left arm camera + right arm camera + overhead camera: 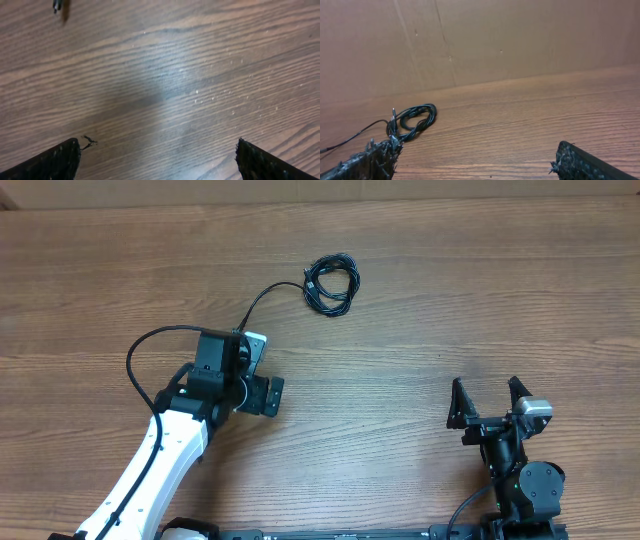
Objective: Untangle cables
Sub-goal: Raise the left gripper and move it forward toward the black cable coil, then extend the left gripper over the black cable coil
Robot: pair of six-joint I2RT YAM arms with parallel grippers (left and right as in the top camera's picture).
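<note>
Wood-grain bench [420, 300], brown and matt, with long streaks; a flat brown board wall [495, 40] stands behind it. Cables [333, 283]: thin black cords wound in a small loose coil on the far middle of the bench, well apart from both arms; one strand curves away toward the left arm; a thin plug end sticks up from the coil in the right wrist view. Left pincer [268, 395] spread wide, nothing between its fingers, bare wood beneath; right pincer [487, 385] equally wide, holding nothing, its fingers [370, 160] dark and rough-edged.
</note>
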